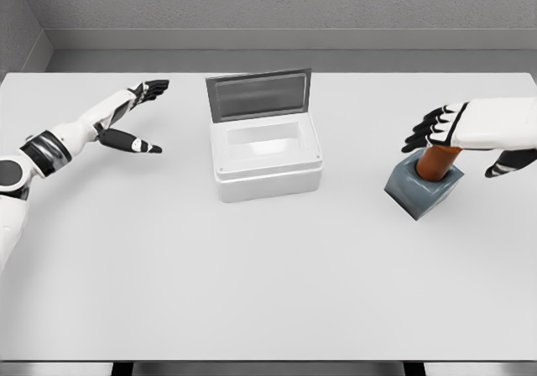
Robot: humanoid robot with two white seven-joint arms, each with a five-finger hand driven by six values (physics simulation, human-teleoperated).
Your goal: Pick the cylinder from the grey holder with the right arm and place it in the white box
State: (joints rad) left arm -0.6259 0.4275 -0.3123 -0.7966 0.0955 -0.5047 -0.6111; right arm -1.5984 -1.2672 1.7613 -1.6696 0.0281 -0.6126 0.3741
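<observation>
right hand (470,128): one, entering from the right edge, palm down directly over the top of the cylinder (438,164); dark-tipped fingers (426,127) fanned out and not wrapped round it, thumb hanging apart on the far right side. whether the palm touches the cylinder top cannot be told.

cylinder: one, orange-brown, standing in the grey holder (424,187), upper part showing above the rim, its top hidden by the hand.

grey holder: one, blue-grey block, turned corner-on to the camera, resting on the table (252,292) right of centre, well apart from the box.

table: one, pale, filling most of the view.

white box (267,159): one, near the table's centre, cavity open with nothing seen inside; one grey lid (259,95) raised upright along its far edge.

left hand (141,107): one, on an arm coming in from the lower left, held above the table left of the box, fingers extended and loose, thumb pointing toward the box, holding nothing.

wall (268,7): one, grey, behind the table's far edge.
</observation>
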